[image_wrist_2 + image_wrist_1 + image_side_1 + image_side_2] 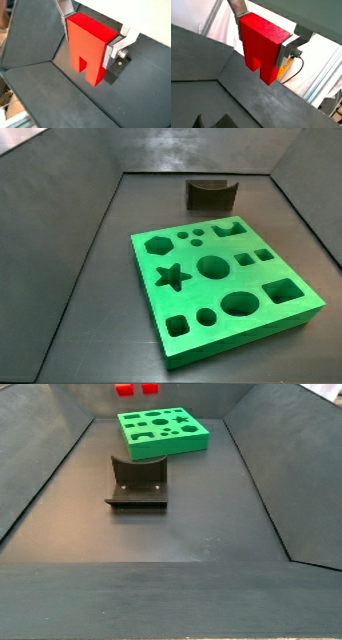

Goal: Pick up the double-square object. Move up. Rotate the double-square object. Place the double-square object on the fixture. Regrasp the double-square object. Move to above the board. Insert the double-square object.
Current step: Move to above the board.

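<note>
Double-square object [263, 44]: clamped in my claw [264, 30], notch hanging down, lifted high.
Fixture [138, 482]: unoccupied, awaiting it.
Board [223, 289]: holes unfilled.

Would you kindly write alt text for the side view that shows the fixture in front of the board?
The dark fixture stands mid-floor in a grey bin, with the green board of shaped cut-outs behind it. At the picture's top edge, the red double-square object hangs above the board; the gripper holding it is out of frame.
</note>
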